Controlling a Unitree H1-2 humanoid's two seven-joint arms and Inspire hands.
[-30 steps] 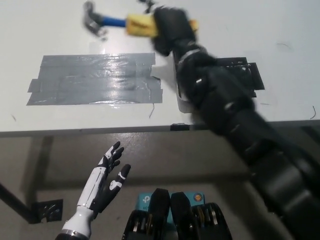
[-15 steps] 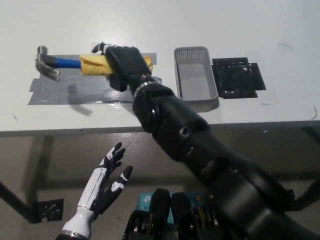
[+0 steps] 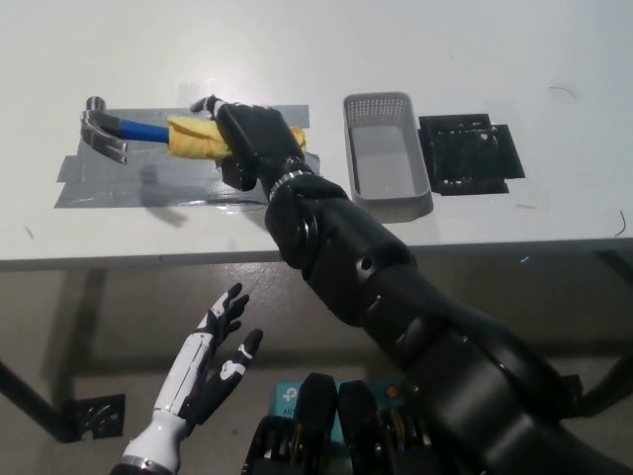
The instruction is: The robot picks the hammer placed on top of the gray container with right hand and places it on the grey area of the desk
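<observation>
My black right hand (image 3: 252, 142) is shut on the yellow grip of the hammer (image 3: 148, 135). Its blue shaft and steel head stick out to the left, just above the grey taped area (image 3: 138, 178) of the white desk (image 3: 297, 49); the hammer's shadow falls on the tape. The grey container (image 3: 386, 156) stands to the right of the hand, with nothing inside that I can see. My white left hand (image 3: 203, 371) rests below the desk's front edge at the lower left, fingers spread and holding nothing.
A black flat mat (image 3: 470, 150) lies just right of the container. The desk's front edge runs across the middle of the picture, with floor and a desk leg foot (image 3: 94, 416) below it.
The right hand has carried the hammer from the far side of the desk leftward and down over the grey tape, uncovering the container. In the last half second it sank slightly. The left hand stayed still.
</observation>
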